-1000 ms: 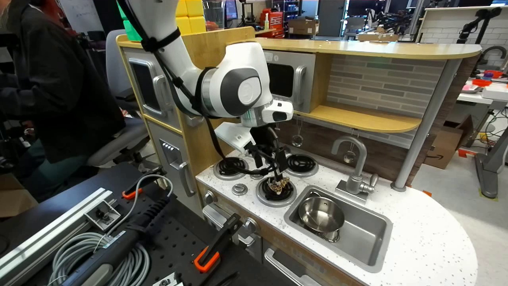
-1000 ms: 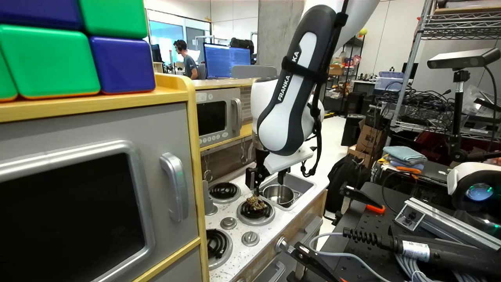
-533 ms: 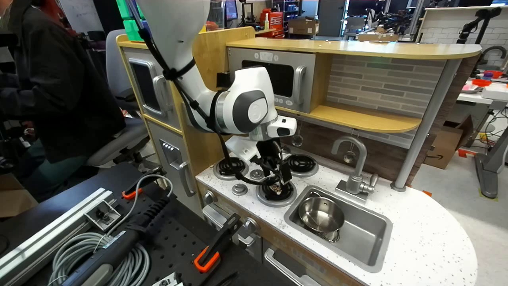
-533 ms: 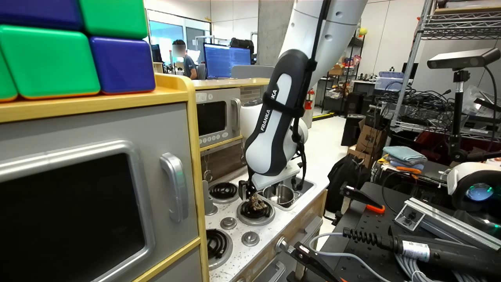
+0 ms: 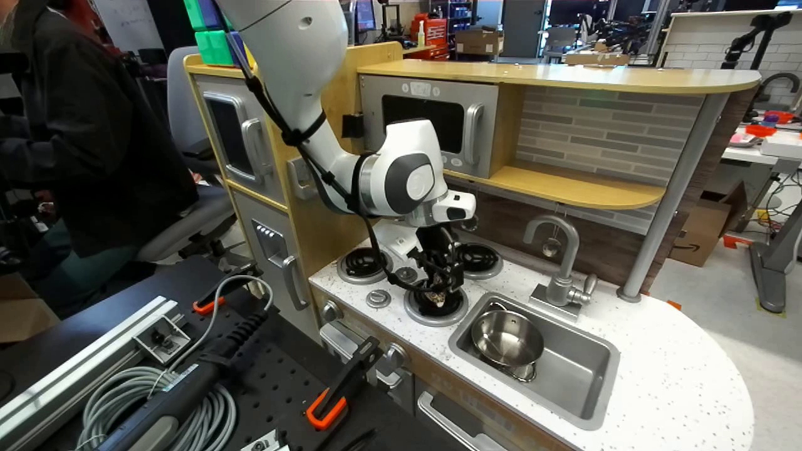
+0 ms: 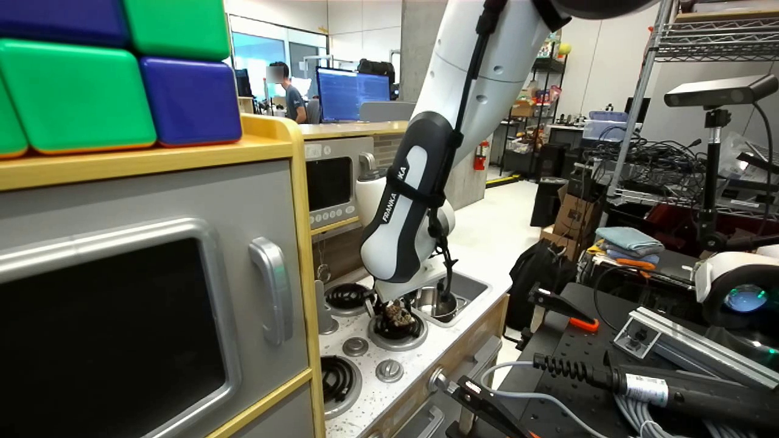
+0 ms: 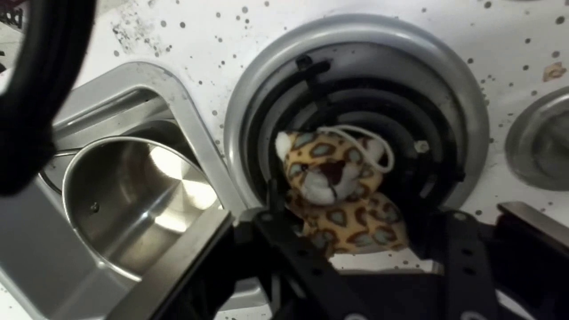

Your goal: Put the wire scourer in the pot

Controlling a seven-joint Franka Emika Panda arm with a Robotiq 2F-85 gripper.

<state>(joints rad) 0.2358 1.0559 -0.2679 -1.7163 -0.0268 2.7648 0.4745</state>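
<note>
Pale wood trims the kitchen (image 5: 551, 188), and its speckled top makes the desk (image 5: 680, 376). The arm (image 5: 401, 175) leans over this with its end turned down, an approach that suits taking something small and soft from above. The sink (image 5: 573, 376) is sunk into the desk just beside a burner (image 7: 355, 29), so any carry between them should be short. The pot (image 5: 514, 341) sits in the sink at the end nearest the burner, mouth up; the sink's walls ought to stop it sliding far if it is nudged. The pincer (image 7: 346, 209) is partly open and closing astride the toy (image 7: 329, 178), as I judge to grip it; it seems to have hold of nothing, though contact at either side is hard to make out. I find no scourer in any view; the leopard-print toy, lying on the burner and outside the pot, looks like the thing to move, with the grasp as the step in hand. Its white cord (image 7: 387, 150) loops out over the burner, where it could catch during a lift.
</note>
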